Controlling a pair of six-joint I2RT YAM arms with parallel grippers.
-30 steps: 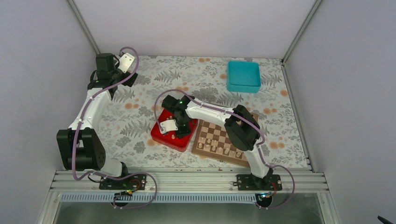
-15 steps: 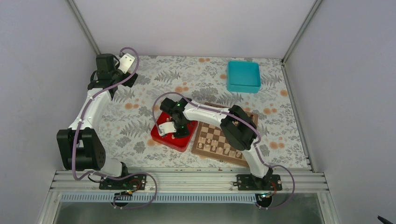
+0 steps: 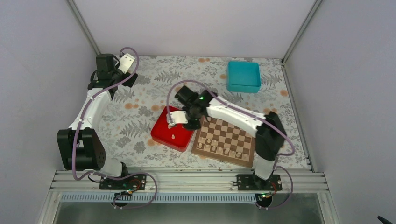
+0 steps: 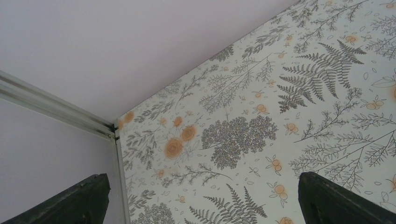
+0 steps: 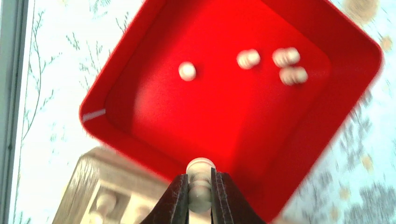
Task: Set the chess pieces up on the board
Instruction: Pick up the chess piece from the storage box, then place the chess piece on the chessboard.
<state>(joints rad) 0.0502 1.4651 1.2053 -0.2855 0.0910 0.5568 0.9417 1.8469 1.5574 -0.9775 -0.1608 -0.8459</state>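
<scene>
My right gripper (image 5: 200, 185) is shut on a pale cream chess piece (image 5: 201, 167), holding it above the right edge of the red tray (image 5: 140, 135). In the top view the gripper (image 3: 186, 121) hovers where the red tray (image 3: 161, 135) meets the board (image 3: 233, 133). Several cream pieces (image 5: 248, 58) lie in the tray. Several more stand on the board's near rows (image 3: 226, 150); a corner of the board (image 5: 88, 182) shows blurred in the right wrist view. My left gripper (image 4: 201, 189) is open and empty, far off at the back left (image 3: 128, 75).
A teal box (image 3: 243, 76) stands at the back right. The floral tablecloth (image 4: 243, 135) covers the table, and walls with metal posts close it in on three sides.
My right gripper has risen out of the red tray with a cream piece and moved back and right toward the board's left edge. The left arm has not moved.
</scene>
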